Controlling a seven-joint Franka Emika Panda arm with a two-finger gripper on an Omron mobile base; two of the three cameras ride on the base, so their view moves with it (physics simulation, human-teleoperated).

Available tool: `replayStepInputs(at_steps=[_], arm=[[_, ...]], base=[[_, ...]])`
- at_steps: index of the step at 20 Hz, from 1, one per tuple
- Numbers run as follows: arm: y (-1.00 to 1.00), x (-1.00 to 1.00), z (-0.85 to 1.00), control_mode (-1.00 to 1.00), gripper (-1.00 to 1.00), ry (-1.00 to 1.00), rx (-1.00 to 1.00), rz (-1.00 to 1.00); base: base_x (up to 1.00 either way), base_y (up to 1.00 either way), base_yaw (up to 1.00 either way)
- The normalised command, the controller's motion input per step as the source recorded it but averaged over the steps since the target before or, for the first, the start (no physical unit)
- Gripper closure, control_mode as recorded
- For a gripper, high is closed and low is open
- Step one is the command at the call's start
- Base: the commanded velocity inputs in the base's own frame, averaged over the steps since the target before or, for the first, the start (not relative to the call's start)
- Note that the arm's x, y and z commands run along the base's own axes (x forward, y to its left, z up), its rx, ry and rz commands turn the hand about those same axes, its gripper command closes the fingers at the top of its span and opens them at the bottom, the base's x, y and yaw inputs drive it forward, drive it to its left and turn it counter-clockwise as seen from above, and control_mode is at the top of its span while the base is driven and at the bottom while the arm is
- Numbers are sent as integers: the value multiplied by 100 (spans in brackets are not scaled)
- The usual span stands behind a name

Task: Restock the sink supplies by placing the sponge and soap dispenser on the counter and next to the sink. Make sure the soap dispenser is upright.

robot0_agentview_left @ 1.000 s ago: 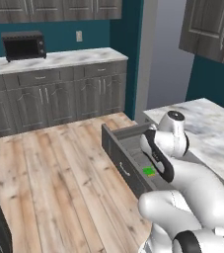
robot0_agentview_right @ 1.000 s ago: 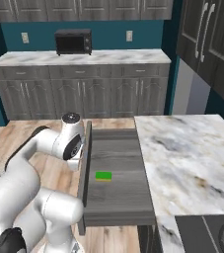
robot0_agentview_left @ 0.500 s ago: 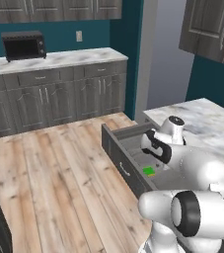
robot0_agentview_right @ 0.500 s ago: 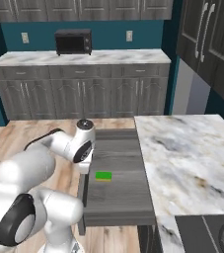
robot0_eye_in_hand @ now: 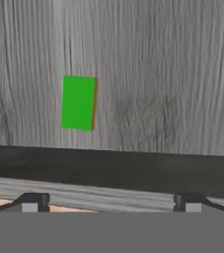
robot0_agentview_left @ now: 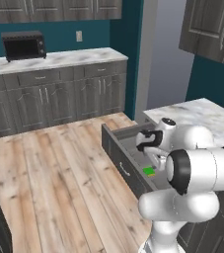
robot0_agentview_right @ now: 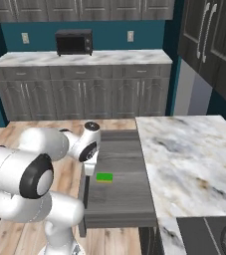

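The green sponge (robot0_eye_in_hand: 78, 102) lies flat on the floor of an open grey drawer (robot0_eye_in_hand: 158, 74), and it also shows as a small green patch (robot0_agentview_right: 104, 177) (robot0_agentview_left: 149, 171) in both base views. My gripper (robot0_eye_in_hand: 111, 202) hangs open above the drawer's front panel, its fingertips (robot0_eye_in_hand: 32, 200) spread wide and nothing between them. The sponge sits a little ahead of it, apart from the fingers. In the right base view the gripper (robot0_agentview_right: 89, 169) points down just left of the sponge. The marble counter (robot0_agentview_right: 184, 159) borders the drawer. The soap dispenser and the sink are out of view.
The drawer's front panel (robot0_agentview_left: 121, 165) juts out over the wood floor (robot0_agentview_left: 59, 168). A black microwave (robot0_agentview_right: 73, 41) stands on the back counter. A dark cooktop (robot0_agentview_right: 214, 234) sits at the near right corner of the marble. Tall dark cabinets (robot0_agentview_right: 209, 45) rise on the right.
The arm has swung forward and the hand has dropped lower over the drawer's edge, closer to the sponge. The sponge has not moved and the jaws stay open.
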Motion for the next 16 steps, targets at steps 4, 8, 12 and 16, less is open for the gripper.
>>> replayStepInputs(at_steps=[4,8,12,16], arm=[[0,29,-33,-100,-100,7,1,2],[13,9,-43,-100,-100,1,0,1],[40,0,-39,-100,-100,0,0,0],[49,0,-36,-100,-100,0,0,0]], base=[[0,0,0],[0,0,0],[0,0,0],[0,0,0]])
